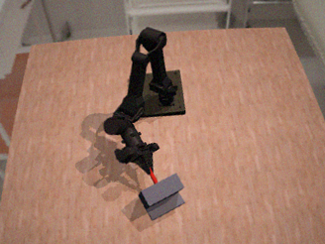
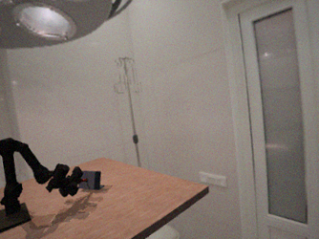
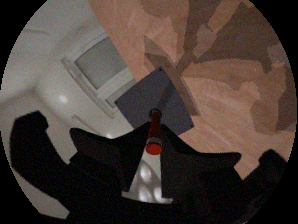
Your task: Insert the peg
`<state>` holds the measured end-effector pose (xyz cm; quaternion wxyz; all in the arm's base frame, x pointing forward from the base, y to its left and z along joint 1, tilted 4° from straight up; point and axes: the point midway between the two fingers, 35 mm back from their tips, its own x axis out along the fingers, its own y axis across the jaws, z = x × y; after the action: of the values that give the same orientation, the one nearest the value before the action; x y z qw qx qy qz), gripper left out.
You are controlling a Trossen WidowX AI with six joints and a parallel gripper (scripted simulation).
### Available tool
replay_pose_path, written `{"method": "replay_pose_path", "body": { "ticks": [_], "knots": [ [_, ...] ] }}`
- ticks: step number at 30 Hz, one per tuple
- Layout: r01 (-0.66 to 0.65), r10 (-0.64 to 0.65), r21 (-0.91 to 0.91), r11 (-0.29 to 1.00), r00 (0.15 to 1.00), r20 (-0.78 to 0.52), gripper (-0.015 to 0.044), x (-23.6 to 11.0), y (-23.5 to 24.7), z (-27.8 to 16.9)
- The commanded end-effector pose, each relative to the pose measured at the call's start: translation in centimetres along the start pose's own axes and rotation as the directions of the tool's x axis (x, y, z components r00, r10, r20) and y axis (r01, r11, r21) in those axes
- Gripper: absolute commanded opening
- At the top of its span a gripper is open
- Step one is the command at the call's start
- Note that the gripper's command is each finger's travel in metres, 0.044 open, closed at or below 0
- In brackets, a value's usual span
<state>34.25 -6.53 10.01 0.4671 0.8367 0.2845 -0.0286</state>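
Tabletop (image 1: 259,138) carries the arm's base plate (image 1: 179,105) and the sloped grey panel (image 1: 161,191), which sits out in front of the arm. Hand (image 1: 149,161) is low, angled at the panel face, nearly closed and clamped on the red peg (image 1: 152,174). Peg looks thin, stiff and light, probably slick, so it could pivot in the grip if pushed off-axis; grip is at its rear end, which seems right. Peg sticks forward from the fingers, tip already inside the hole in the panel face. Hole just visible around the peg; wrist view shows the peg (image 3: 154,129) pointing mid-face.
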Motion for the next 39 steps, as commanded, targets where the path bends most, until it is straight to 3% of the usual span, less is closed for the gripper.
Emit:
{"method": "replay_pose_path", "body": {
  "ticks": [1, 39],
  "knots": [
    [0.000, 0.000, 0.006, 1.000, 1.000, 0.004, 0.0000, 0.2, 0.1, 0.2],
    [-0.001, 0.001, 0.006, 1.000, 1.000, 0.003, 0.0000, 2.4, 0.1, 0.1]
  ]
}}
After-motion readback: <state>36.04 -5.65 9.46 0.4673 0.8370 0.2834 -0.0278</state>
